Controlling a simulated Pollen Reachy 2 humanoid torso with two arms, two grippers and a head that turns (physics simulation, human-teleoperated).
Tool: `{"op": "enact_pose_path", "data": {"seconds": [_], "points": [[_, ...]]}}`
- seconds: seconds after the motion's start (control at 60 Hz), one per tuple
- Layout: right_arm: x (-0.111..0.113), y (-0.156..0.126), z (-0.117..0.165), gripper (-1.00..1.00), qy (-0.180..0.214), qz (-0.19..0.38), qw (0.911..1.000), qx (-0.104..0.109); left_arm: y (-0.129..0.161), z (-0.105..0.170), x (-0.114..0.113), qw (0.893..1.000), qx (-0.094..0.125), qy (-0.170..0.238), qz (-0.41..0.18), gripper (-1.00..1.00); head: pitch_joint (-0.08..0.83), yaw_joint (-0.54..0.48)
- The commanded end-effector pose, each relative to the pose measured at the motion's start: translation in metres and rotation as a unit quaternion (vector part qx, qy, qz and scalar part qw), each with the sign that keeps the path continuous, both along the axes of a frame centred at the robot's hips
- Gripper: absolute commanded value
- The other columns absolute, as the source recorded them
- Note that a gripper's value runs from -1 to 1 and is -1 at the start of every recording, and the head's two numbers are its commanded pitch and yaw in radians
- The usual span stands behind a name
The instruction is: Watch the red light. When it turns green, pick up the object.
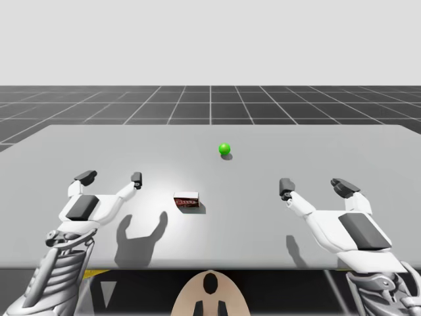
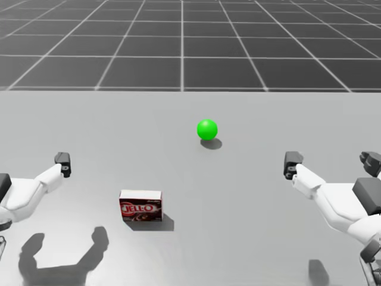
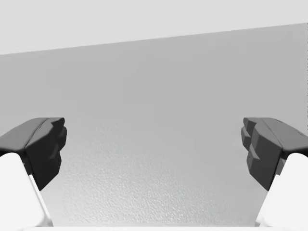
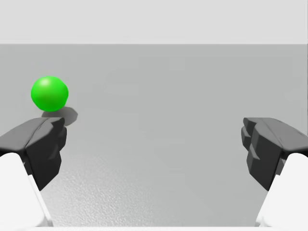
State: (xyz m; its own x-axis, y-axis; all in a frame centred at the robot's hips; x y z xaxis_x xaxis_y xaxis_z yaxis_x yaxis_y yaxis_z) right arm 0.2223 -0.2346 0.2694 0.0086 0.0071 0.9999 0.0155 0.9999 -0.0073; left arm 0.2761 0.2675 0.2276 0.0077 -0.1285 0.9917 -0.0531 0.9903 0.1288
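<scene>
While the light is glowing green, a glossy ball near the middle of the matte grey table, a dark gridded floor is stretching off behind it under a blank pale backdrop. The box, small and flat, dark red with a white top and white lettering, is lying at seven o'clock from the light. The left gripper, at the box's nine o'clock, and the right gripper, at its three, are hovering spread wide, holding nothing.

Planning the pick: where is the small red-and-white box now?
In the high view, the small red-and-white box lies on the grey table left of centre, closer to my left gripper, nearer me than the green ball.
</scene>
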Motion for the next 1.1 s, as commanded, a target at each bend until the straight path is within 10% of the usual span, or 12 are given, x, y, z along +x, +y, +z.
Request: {"op": "enact_pose_path", "data": {"seconds": [0.017, 0.6, 1.1], "points": [[0.000, 0.001, -0.001, -1.00, 0.001, -0.002, 1.0000, 0.008, 0.001, 0.001, -0.001, 1.000, -0.008, 0.001, -0.003, -1.00, 0.538, 0.01], [-0.001, 0.002, -0.001, -1.00, 0.002, 0.001, 1.0000, 0.007, -0.003, 0.000, 0.000, 0.999, -0.018, 0.022, -0.028, -1.00, 0.674, 0.15], [0.000, 0.000, -0.004, -1.00, 0.008, -0.005, 0.9999, 0.005, -0.065, 0.008, -0.056, 0.960, -0.075, 0.150, -0.223, -1.00, 0.675, 0.16]]}}
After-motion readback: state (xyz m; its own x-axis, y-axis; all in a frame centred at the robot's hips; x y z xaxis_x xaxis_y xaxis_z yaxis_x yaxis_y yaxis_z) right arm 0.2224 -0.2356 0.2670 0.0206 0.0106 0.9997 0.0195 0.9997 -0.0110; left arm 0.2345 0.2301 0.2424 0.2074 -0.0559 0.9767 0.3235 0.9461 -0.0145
